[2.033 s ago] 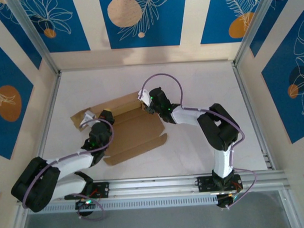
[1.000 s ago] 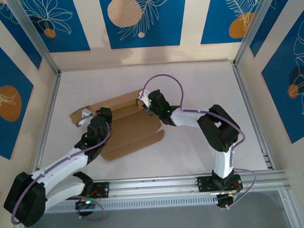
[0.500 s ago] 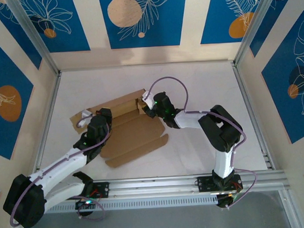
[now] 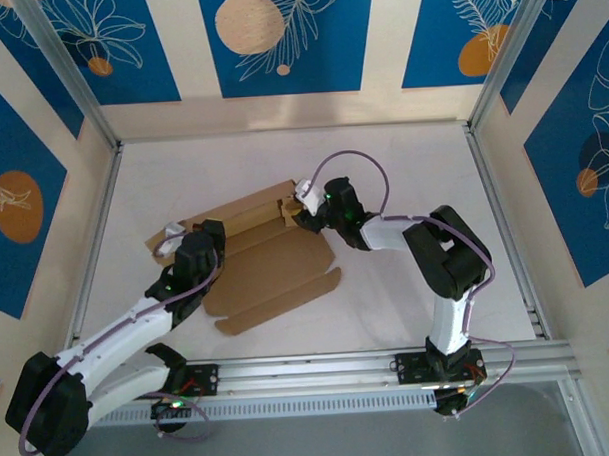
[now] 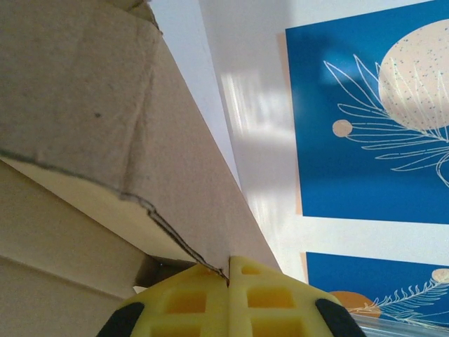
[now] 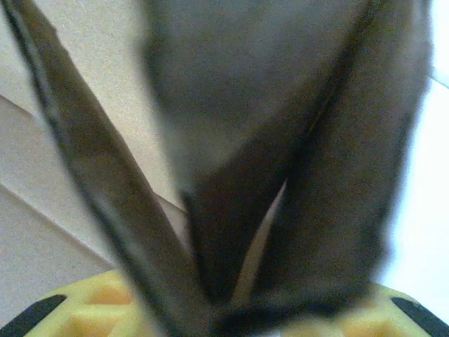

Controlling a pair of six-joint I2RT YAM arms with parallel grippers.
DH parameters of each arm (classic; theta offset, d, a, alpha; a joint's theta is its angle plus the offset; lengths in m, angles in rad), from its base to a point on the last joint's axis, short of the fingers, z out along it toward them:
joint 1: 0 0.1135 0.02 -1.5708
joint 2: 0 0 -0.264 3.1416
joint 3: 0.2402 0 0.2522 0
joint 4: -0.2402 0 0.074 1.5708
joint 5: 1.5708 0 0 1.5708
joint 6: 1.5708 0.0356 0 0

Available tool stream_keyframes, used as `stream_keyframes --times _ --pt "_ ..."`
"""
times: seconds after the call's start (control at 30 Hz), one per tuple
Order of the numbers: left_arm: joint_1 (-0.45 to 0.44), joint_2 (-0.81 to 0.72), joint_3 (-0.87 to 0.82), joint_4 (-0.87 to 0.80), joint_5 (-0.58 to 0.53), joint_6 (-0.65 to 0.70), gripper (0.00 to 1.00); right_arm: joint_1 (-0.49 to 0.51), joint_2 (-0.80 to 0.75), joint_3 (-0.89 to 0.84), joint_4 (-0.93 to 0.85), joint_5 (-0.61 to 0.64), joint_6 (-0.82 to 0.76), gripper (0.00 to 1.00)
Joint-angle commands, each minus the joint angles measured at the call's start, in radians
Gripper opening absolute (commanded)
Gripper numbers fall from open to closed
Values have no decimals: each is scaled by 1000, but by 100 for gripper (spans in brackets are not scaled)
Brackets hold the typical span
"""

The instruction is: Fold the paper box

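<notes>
The paper box (image 4: 271, 274) is a brown cardboard sheet lying mostly flat left of the table's middle, with its far strip (image 4: 239, 205) raised. My left gripper (image 4: 203, 237) sits at its left part. In the left wrist view the yellow pads (image 5: 189, 302) are shut on a thin edge of the box (image 5: 84, 84) at the gripper (image 5: 228, 270). My right gripper (image 4: 298, 214) is at the box's far right corner. In the right wrist view, dark blurred flaps of the box (image 6: 231, 105) stand between its yellow pads (image 6: 91, 309) and hide the gap at the gripper (image 6: 231, 316).
The white tabletop (image 4: 402, 165) stretches to the back and right. Metal frame rails (image 4: 500, 231) run along both sides and the near edge. Blue and cream wall panels (image 4: 278, 39) close the cell behind.
My right gripper has slid a little to the right along the box's far corner, and the box has shifted slightly right with it. The left gripper has held its place on the left flap.
</notes>
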Motion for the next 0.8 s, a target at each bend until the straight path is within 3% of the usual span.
stream_keyframes --times 0.0,0.27,0.63,0.77 --pt "8 -5 3 -27 17 -19 0 -3 18 20 -7 -79 -34 41" --pt "9 6 2 -12 33 -33 0 35 86 103 -32 9 -34 40" --pt "9 -2 -10 -8 42 -44 0 37 97 110 14 -17 40 16" --pt "8 -1 -19 0 50 -55 0 28 91 104 32 -34 80 15"
